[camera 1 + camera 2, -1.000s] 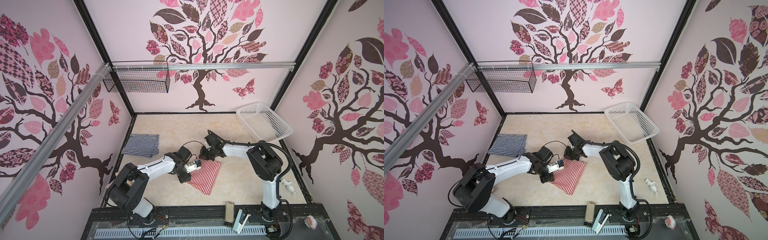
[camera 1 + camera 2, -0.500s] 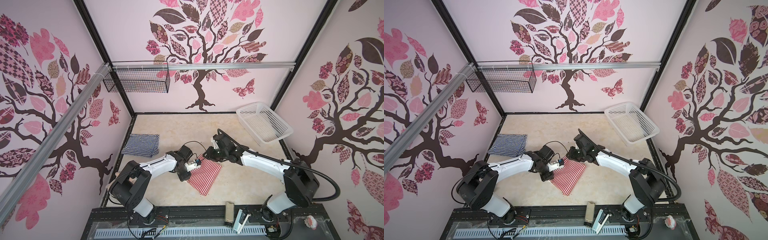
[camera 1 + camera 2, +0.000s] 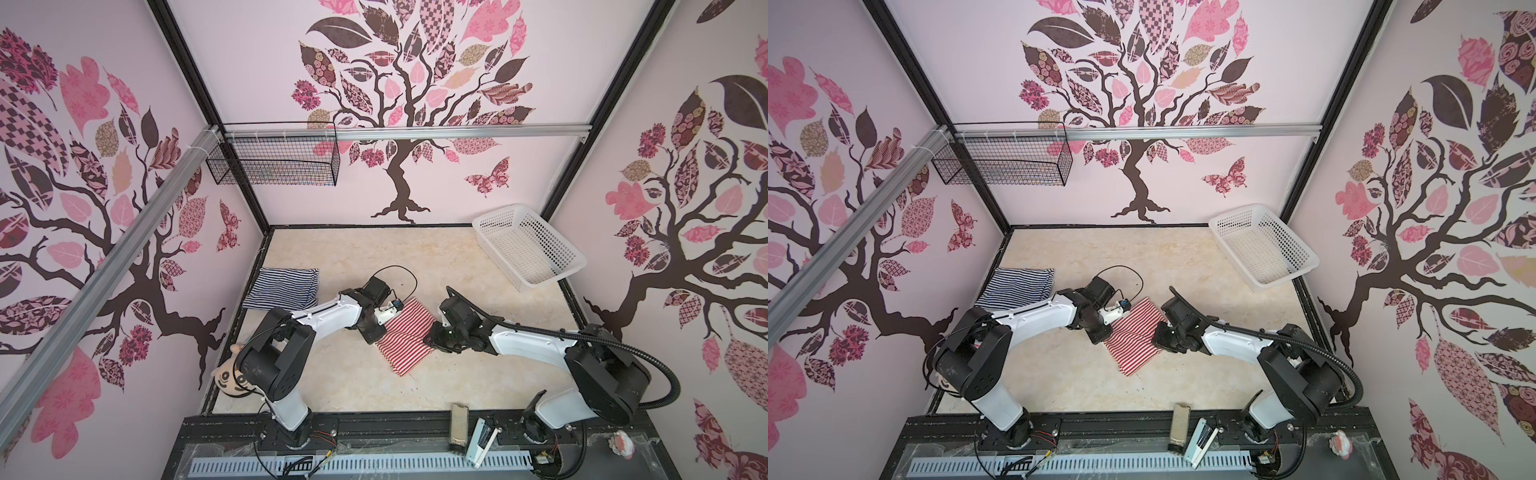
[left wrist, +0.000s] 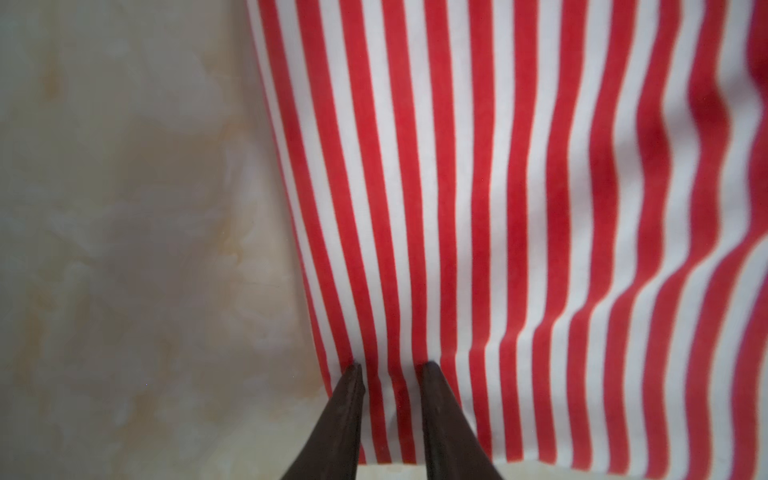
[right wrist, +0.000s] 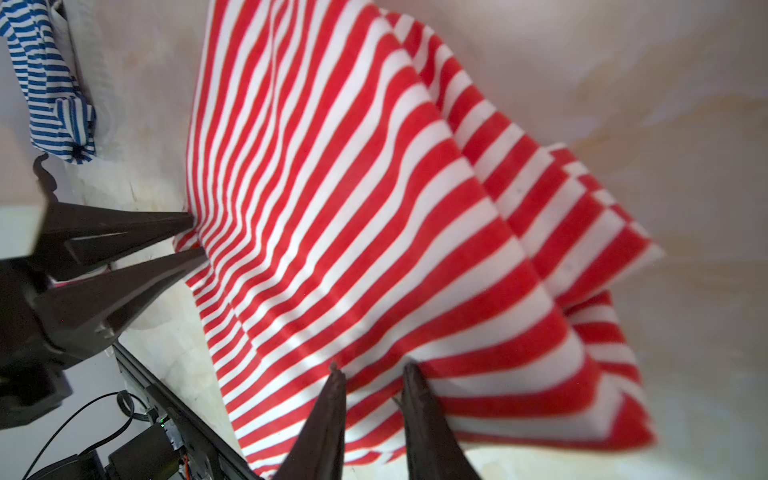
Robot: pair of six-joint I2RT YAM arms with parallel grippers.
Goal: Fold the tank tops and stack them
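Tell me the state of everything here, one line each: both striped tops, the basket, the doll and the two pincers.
Red-striped tank top: folded, rippled near the pincers.
Navy-striped tank top: folded, lying apart at far left.
White basket: empty.
Plush doll: mostly hidden behind the left arm.
Left pincer: tips on the red top's edge, narrow gap; grip unclear.
Right pincer: narrowly open, tips on the opposite edge.

Left gripper [image 3: 1101,337] and right gripper [image 3: 1158,336] flank the red-striped tank top [image 3: 1133,338]

two tank tops [image 3: 405,338] [image 3: 282,289], one white basket [image 3: 540,253], one wire basket [image 3: 274,164], one doll [image 3: 226,376]
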